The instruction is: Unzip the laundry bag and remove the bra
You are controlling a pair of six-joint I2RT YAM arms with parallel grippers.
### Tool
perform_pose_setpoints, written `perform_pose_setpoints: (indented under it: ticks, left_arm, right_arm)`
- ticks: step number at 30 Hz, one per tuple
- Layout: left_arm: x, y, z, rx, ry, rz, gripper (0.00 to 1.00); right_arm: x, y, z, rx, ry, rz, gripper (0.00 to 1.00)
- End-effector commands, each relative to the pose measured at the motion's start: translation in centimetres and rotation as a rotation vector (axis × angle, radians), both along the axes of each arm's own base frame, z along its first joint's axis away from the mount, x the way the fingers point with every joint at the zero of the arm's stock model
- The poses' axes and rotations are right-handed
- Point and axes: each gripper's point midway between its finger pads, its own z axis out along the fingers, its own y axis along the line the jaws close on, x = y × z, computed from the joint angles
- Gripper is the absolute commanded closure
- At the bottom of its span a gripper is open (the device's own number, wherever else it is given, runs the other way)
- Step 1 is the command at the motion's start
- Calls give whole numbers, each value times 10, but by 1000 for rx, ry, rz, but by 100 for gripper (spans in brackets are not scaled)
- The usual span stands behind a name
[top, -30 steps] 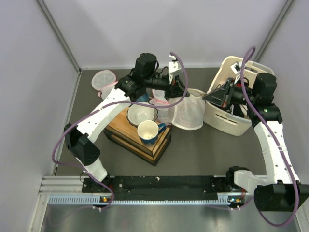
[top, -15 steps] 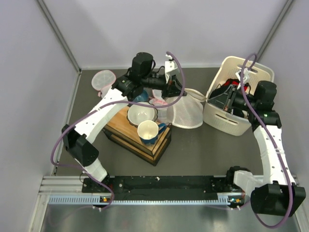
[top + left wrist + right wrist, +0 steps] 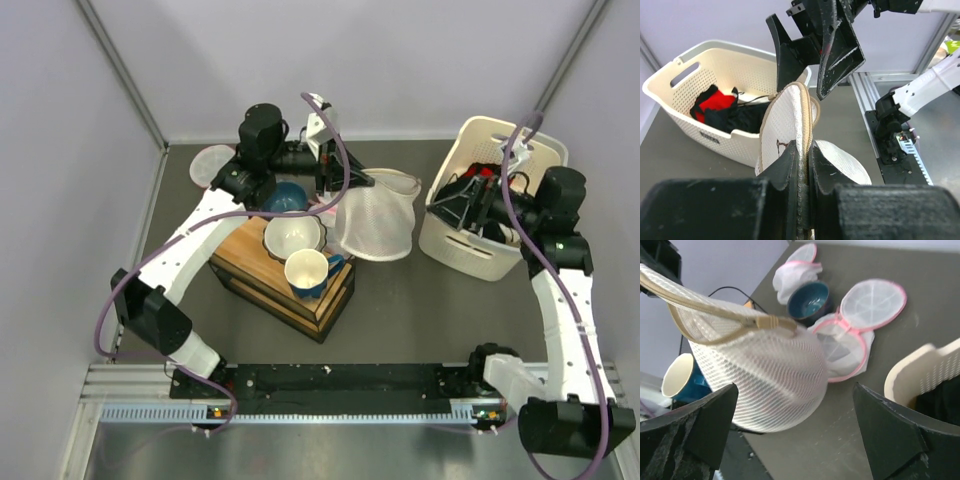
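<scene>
The laundry bag (image 3: 378, 218), a white mesh drum, hangs above the table with its zip edge gaping. My left gripper (image 3: 345, 181) is shut on that rim; in the left wrist view the fingers (image 3: 802, 148) pinch the cream zip tape of the laundry bag (image 3: 785, 117). The bra (image 3: 716, 102), bright red, lies in the cream basket among dark cloth, and shows as a red patch (image 3: 484, 172) from above. My right gripper (image 3: 452, 205) hovers over the basket's left side, open and holding nothing. In its own view the right gripper (image 3: 795, 390) faces the laundry bag (image 3: 765, 375) with a gap between them.
The cream perforated basket (image 3: 478, 252) stands at the right. A wooden box (image 3: 300, 298) at centre left carries a white bowl (image 3: 293, 236) and a mug (image 3: 306, 271). Behind are a blue bowl (image 3: 286, 196) and pink-trimmed mesh bags (image 3: 211, 165) (image 3: 872, 302). Grey walls surround the table.
My right gripper has opened and drawn back right over the basket. The left arm has swung back and left, carrying the laundry bag away from the basket.
</scene>
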Motion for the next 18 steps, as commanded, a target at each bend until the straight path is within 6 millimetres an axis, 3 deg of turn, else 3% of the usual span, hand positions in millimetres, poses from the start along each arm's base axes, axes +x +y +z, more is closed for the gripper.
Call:
perform_pose_setpoints:
  ticks: [1,2,6,11,18]
  left_arm:
    - [-22,2,44,-101,-82,-102,100]
    - [-23,2,45,-103,-79,-111,100]
    - [-24,-1,49,-123,-80,-137,100]
    - [-27,-2,54,-130,-59,-177,100]
    - [-22,-6,51,-125,-21,-190,100]
  right_arm:
    - [-10,5,51,-134,-307,-16,1]
    - [-2,-1,46,-190,-349,-64,1]
    - [0,4,47,-280,-524,-63,1]
    - [8,6,39,-356,-602,-3,2]
    - [21,29,56,-211,-616,100,18]
